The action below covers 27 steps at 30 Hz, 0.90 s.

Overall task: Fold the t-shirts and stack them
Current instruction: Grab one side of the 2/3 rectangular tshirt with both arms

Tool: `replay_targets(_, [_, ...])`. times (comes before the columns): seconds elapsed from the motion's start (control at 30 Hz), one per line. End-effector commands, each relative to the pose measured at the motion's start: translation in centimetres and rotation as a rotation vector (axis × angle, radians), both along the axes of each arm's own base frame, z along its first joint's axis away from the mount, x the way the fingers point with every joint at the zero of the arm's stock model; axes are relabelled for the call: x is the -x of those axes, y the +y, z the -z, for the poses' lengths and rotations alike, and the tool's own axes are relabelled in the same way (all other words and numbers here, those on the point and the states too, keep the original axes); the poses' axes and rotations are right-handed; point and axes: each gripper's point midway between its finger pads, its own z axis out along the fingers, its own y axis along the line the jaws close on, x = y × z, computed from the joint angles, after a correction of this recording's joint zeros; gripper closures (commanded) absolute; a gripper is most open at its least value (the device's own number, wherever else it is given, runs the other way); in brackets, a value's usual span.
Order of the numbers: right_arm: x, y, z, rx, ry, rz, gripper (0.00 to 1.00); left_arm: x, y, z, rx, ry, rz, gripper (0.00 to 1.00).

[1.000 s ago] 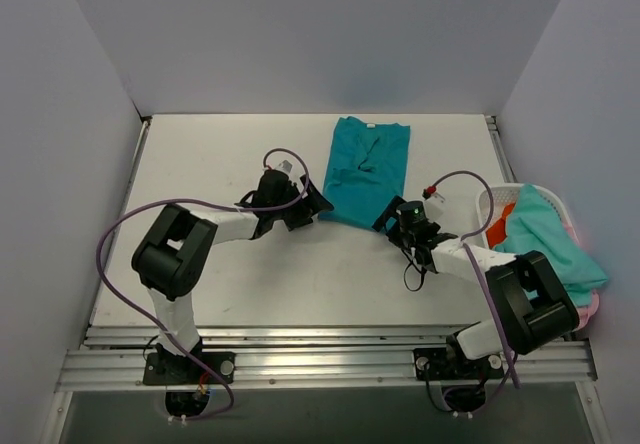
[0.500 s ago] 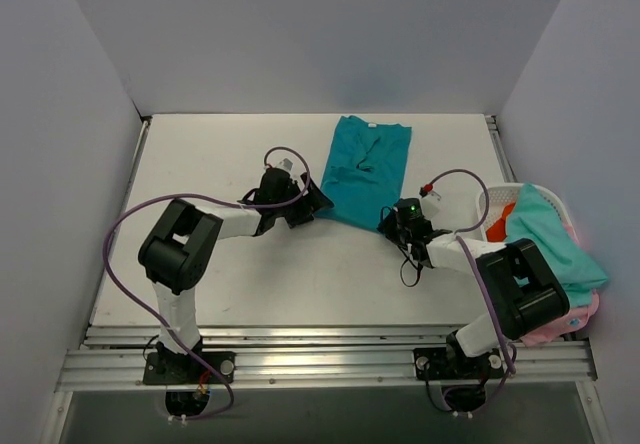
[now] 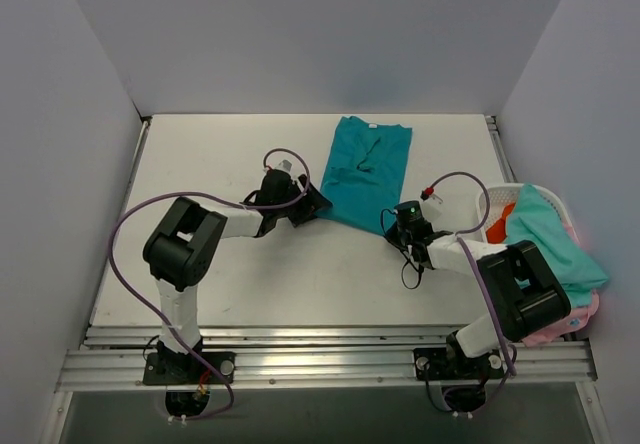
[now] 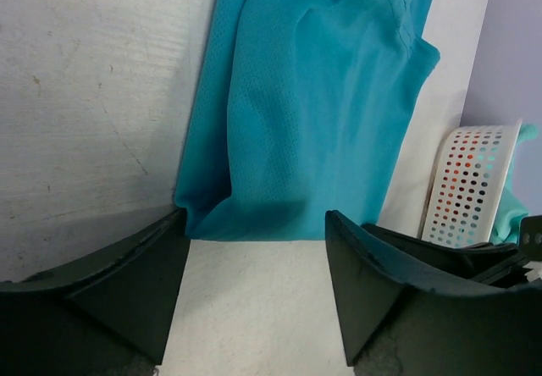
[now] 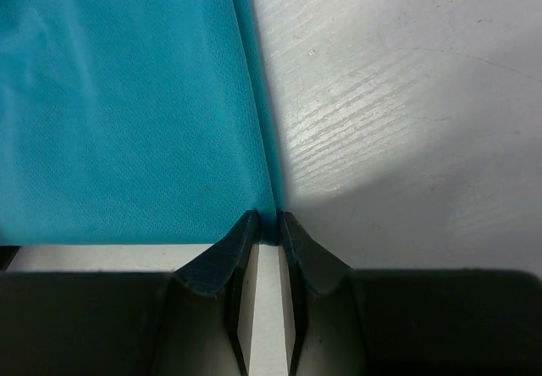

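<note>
The right claw (image 5: 268,223) is seen narrowed almost to nothing, its two fingertips pinched on the near right corner of the deep teal t-shirt (image 5: 127,105), where the hem and the side edge meet. The left claw (image 4: 256,217) is held wide, its fingers (image 4: 152,266) set low on the counter (image 4: 85,96) on either side of the shirt's near left corner; the cloth lies between them and is not gripped, and whether the left finger touches the corner cannot be told. In the top view both claws, the right (image 3: 393,222) and the left (image 3: 318,204), are placed at the near hem of the deep teal t-shirt (image 3: 365,169), which is spread flat on the counter (image 3: 220,164) right of its middle, with the collar toward the back wall. Well to the right, at the counter's edge, a white lattice basket (image 3: 487,204) is seen, over which an aqua t-shirt (image 3: 550,239) is draped, with orange-red cloth (image 3: 503,222) showing inside and pink cloth (image 3: 585,312) at its near side.
</note>
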Motion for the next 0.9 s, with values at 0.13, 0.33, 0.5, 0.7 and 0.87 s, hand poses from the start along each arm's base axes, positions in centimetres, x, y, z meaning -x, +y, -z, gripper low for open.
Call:
replay_targets(0.13, [1.5,-1.2,1.0,0.043,0.051,0.019,0.92,-1.8,-0.1,0.7,-0.009,-0.016,-0.041,0.69])
replay_targets(0.33, [1.7,-1.3,1.2,0.044,0.054,0.019,1.0,-2.0,0.1,1.8,-0.041,-0.011,-0.045,0.95])
replay_targets(0.5, [2.1,-0.9,0.7,0.043,0.046,0.005,1.0,-1.5,0.5,1.1,-0.05,-0.028,-0.042,0.98])
replay_targets(0.7, [3.6,-0.5,-2.0,0.075,0.008,0.005,1.0,2.3,1.8,-3.8,-0.073,-0.087,-0.039,0.98])
replay_targets(0.87, [5.9,0.5,-5.3,0.049,-0.051,-0.018,1.0,6.6,3.2,-5.5,-0.121,-0.101,-0.039,0.98])
